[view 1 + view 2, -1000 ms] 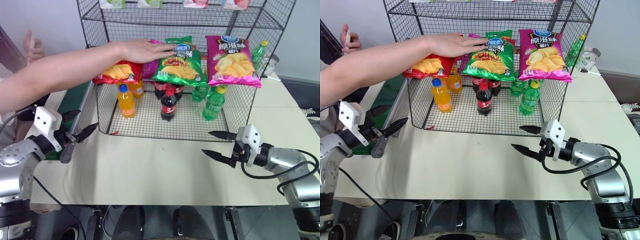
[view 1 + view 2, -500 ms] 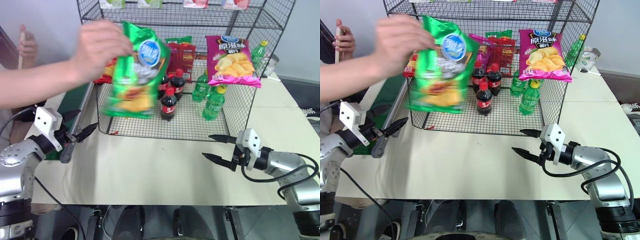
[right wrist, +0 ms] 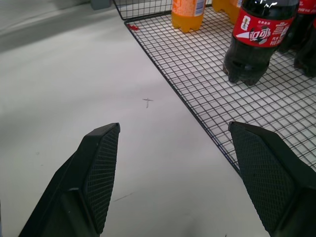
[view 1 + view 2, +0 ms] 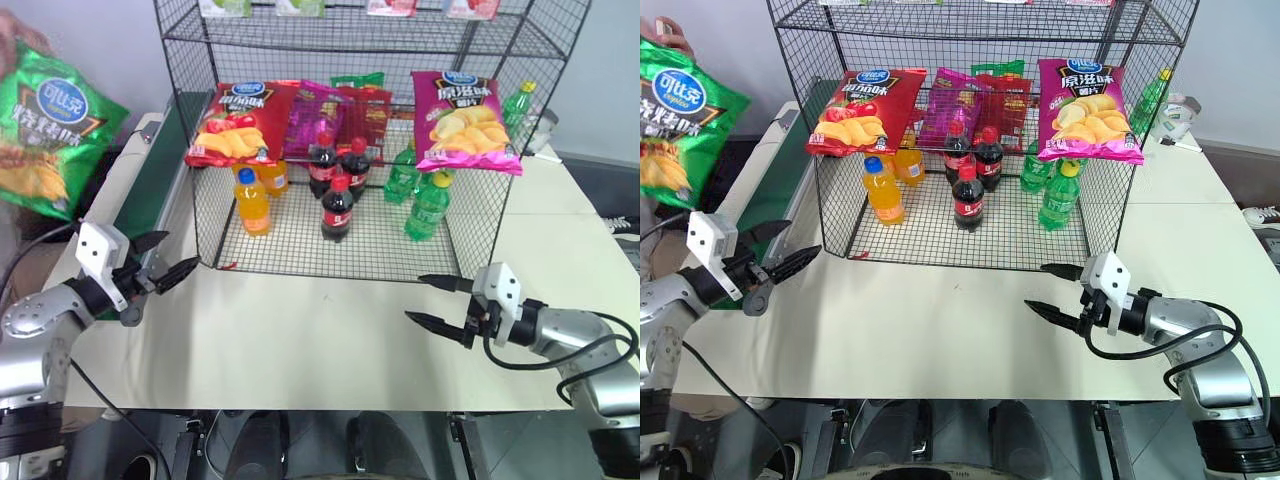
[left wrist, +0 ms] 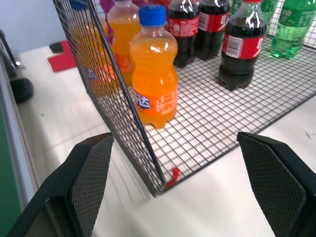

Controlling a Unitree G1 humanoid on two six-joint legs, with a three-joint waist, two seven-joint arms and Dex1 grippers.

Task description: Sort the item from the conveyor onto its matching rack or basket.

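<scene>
The green chip bag [image 4: 48, 140] hangs in the air at the far left of the scene, above the near stretch of the conveyor [image 4: 150, 195], held at its top edge by a person's hand [image 4: 665, 33]. It is glossy and crinkled, bright green, with a blue oval logo near its top, white lettering on a dark band below that, and yellow chips pictured across its lower half. It tilts a little, logo side facing the camera.

The conveyor runs along the left edge of the table [image 4: 330, 340], a dark green belt between pale rails. To its right stands the black wire rack [image 4: 350, 150]. On its middle tier lie a red chip bag [image 4: 238, 122] at the left, darker bags in the middle, and a magenta chip bag [image 4: 464, 120] at the right. On the bottom tier stand orange soda bottles [image 5: 153, 84], cola bottles [image 4: 337, 208] and green bottles [image 4: 428, 205].

The left gripper [image 4: 162, 258] hovers beside the rack's near left corner, its fingers spread wide and holding nothing. The right gripper [image 4: 436, 302] hovers over the bare table in front of the rack's right side, its fingers likewise wide apart and empty.
</scene>
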